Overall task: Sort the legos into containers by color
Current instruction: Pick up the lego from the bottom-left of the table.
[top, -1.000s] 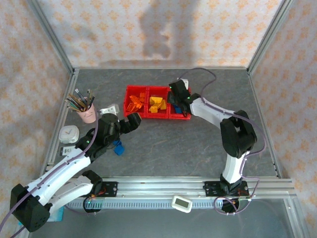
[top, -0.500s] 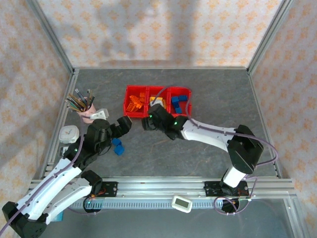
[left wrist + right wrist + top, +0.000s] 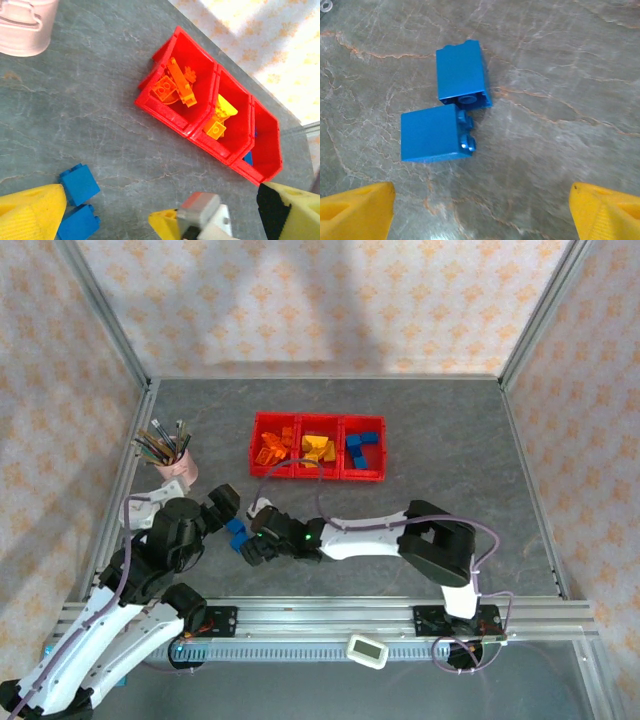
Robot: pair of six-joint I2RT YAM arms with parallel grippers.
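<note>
Blue bricks (image 3: 461,74), two, loose on grey table (image 3: 440,440), near left, pressed close together, well apart from bins (image 3: 318,478). Right gripper (image 3: 250,548) low, just right of pair, fingers (image 3: 357,210) wide apart, nothing between them. Left gripper (image 3: 222,504) just left of same pair, fingers (image 3: 30,210) spread wide, empty. Far centre, bins in row: left bin orange pieces (image 3: 275,448), middle yellow pieces (image 3: 318,448), right blue pieces (image 3: 360,448). Pink cup (image 3: 178,468) far left

Loose blue bricks (image 3: 461,73): two. Red bins (image 3: 167,111): three, joined. Pink pencil cup (image 3: 179,469): one. Bricks inside bins (image 3: 176,88): orange, yellow, blue; exact counts unclear.
</note>
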